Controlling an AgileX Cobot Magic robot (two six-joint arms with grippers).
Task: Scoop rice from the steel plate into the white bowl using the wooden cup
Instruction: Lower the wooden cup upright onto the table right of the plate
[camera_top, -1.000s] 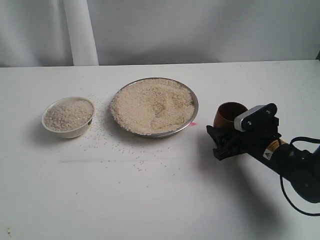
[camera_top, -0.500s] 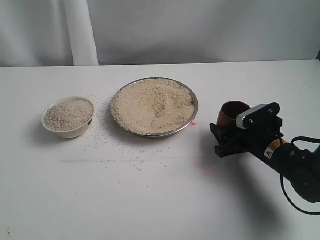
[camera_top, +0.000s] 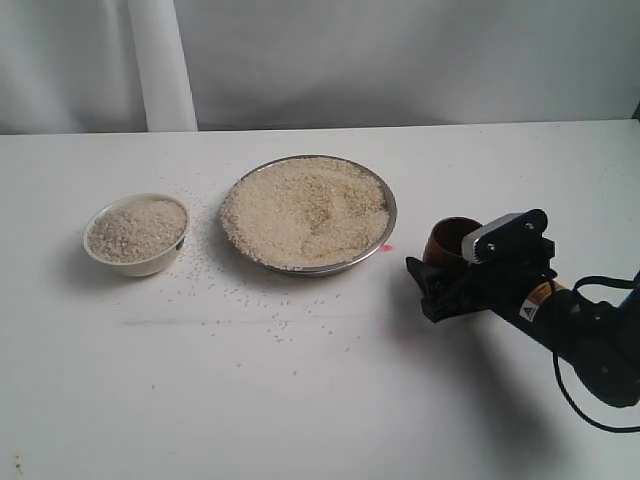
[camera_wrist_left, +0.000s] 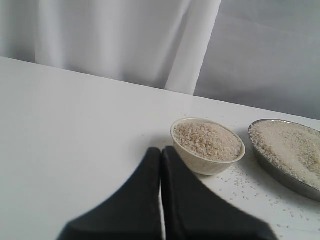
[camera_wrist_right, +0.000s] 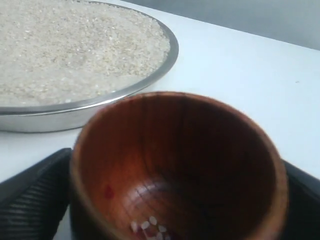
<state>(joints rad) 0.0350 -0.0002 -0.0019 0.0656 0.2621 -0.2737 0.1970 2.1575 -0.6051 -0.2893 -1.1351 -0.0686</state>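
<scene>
The right gripper (camera_top: 440, 272) and the wooden cup (camera_top: 452, 238) have shifted a little toward the steel plate (camera_top: 389, 215). The cup sits upright between the fingers, a few grains in its bottom (whether they pinch it, I cannot tell). The left gripper (camera_wrist_left: 161, 170) is clenched and empty, near the white bowl (camera_wrist_left: 200, 162), which is full of rice (camera_wrist_left: 207, 141).

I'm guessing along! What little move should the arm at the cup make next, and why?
Probably the right gripper should leave the wooden cup by the steel plate and back off: the white bowl already brims with rice, and the cup holds just a few grains.
</scene>
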